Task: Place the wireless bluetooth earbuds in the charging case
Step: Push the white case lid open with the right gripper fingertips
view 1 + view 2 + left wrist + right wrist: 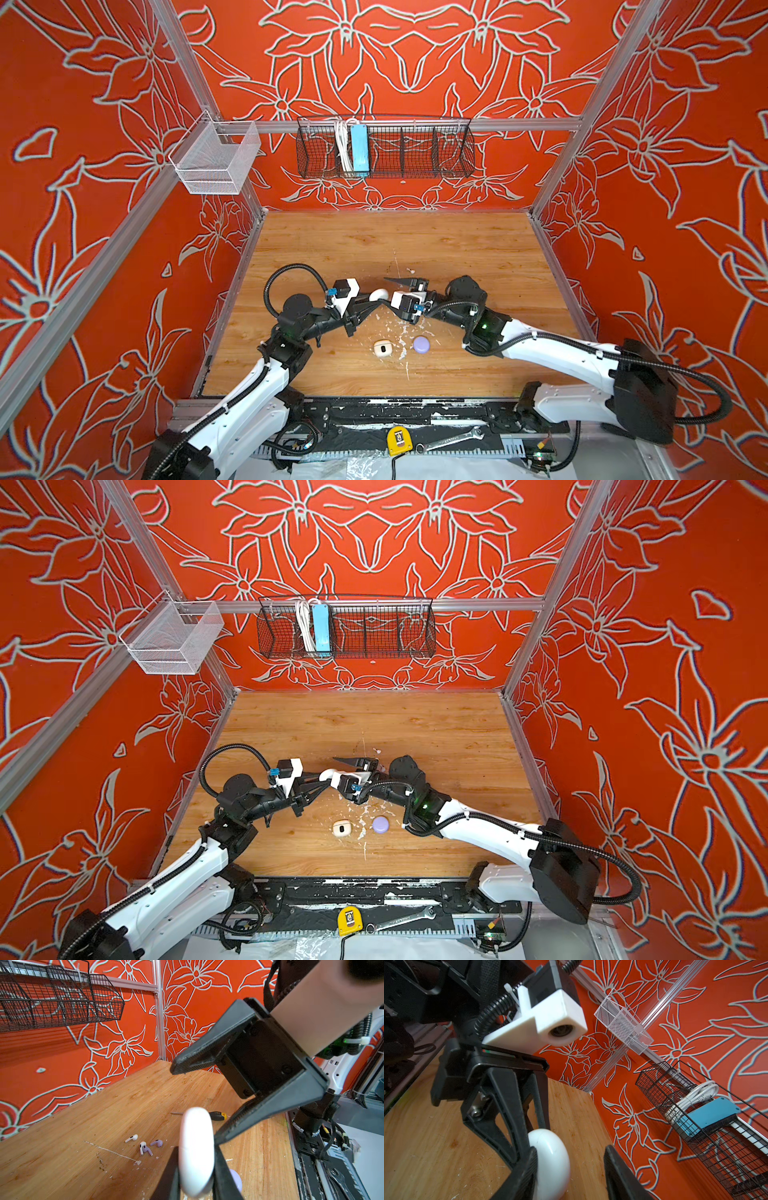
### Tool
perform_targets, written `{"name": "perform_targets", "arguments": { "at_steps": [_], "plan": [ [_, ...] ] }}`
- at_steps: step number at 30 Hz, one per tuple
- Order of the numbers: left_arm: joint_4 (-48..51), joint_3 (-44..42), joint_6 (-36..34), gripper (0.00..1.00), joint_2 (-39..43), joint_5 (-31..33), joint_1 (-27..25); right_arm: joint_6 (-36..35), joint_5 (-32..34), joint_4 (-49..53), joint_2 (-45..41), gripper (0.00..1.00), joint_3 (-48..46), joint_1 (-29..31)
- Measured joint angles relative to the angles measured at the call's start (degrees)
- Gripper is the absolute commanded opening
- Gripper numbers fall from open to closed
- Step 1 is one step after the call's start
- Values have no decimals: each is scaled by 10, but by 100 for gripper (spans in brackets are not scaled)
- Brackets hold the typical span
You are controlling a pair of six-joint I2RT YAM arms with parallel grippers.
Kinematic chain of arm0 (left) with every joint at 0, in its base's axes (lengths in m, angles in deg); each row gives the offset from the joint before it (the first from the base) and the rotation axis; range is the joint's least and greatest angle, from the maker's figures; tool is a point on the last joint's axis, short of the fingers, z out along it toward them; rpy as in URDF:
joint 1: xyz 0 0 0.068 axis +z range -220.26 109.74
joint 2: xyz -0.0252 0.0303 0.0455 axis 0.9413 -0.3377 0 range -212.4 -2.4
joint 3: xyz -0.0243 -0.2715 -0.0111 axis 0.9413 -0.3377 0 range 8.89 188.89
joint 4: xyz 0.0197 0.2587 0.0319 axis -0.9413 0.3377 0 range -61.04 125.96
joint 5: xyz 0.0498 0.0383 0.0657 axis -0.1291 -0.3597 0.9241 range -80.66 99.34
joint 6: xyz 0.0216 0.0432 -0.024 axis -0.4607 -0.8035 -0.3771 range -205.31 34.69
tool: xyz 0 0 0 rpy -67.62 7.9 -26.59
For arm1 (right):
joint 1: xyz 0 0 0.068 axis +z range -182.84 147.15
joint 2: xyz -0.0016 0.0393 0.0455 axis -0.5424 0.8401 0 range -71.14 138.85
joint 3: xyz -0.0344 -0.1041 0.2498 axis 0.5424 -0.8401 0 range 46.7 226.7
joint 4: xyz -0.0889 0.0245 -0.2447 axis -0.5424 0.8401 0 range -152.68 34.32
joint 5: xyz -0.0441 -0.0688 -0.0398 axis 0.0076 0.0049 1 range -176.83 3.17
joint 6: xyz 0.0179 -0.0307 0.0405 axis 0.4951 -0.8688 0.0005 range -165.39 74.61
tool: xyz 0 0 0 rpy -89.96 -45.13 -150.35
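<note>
Earbuds (142, 1147) — two white, two lavender — lie in a loose cluster on the worktop (62, 1147), outside any case and well clear of both grippers. Left gripper (196, 1150) is clenched on a closed white charging case (195, 1126), gripped on edge by its flat faces; from the left wrist view the earbuds sit on the wood beyond and to one side of it. Right gripper (571, 1150) has its jaws apart around that same case — one finger right against its rim, the opposite finger clear of it with a gap. In a top view, a cream case (382, 348) and a lavender case (421, 344) rest side by side nearer the robot's base
</note>
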Motion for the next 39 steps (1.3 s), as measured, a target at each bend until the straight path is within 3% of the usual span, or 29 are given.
{"name": "perform_targets", "arguments": {
  "at_steps": [36,39],
  "plan": [
    [9,2,-9,0,-7,36,0,6,28,-18,22,45,0,-2],
    [12,2,-11,0,-4,14,-8,8,60,-28,30,44,8,-14]
  ]
}}
